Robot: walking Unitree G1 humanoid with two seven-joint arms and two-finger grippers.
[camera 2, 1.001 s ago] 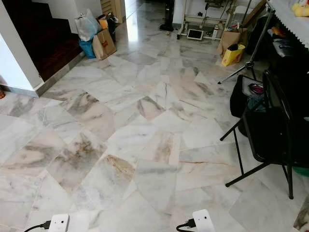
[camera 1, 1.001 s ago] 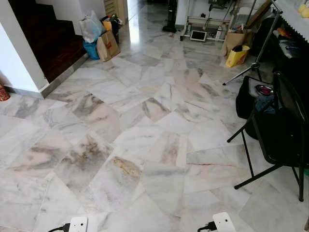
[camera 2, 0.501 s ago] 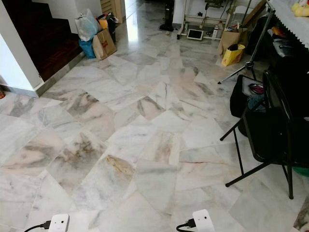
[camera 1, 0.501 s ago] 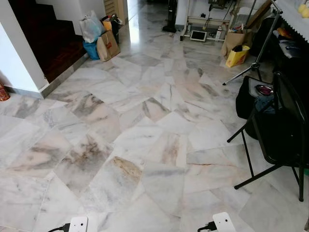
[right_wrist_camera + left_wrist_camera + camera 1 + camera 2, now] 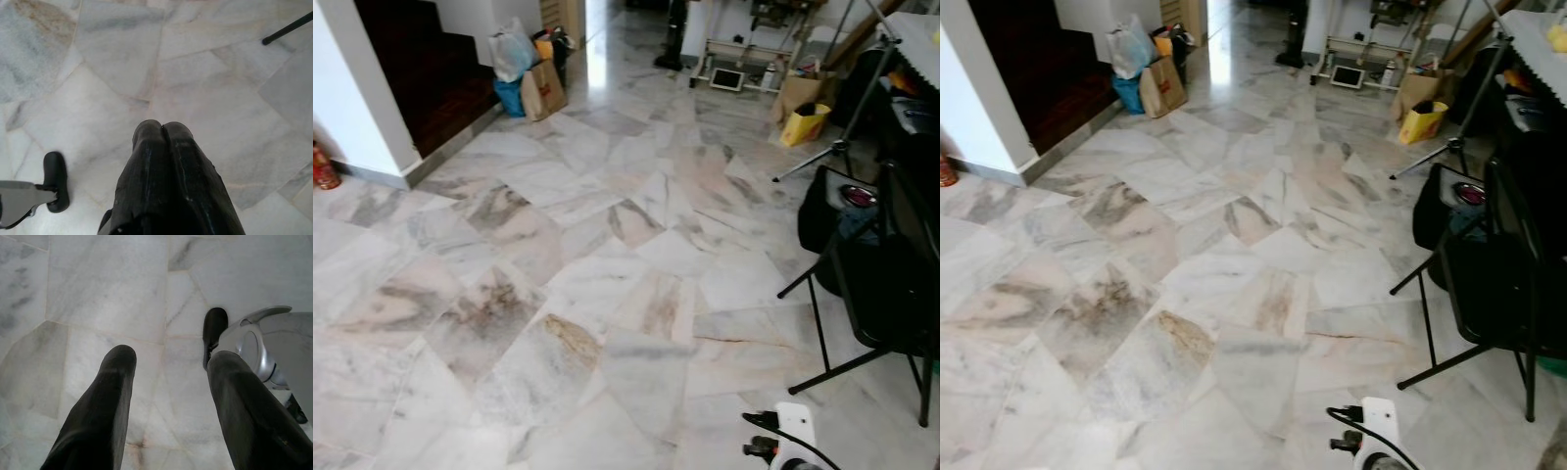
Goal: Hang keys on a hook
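Over marble floor (image 5: pixel 607 255), left gripper (image 5: pixel 168 367) spread, right gripper (image 5: pixel 162 128) pressed together

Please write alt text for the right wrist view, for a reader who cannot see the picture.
The right gripper points down at a pale marble floor, its two black fingers pressed together with nothing between them. A black foot of the robot stands on the tiles nearby, and a thin black chair leg touches the floor farther off.

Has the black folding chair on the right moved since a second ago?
No. The black folding chair keeps its place against the yellow paper bag and the seams of the marble floor; the whole picture has shifted, so the camera moved.
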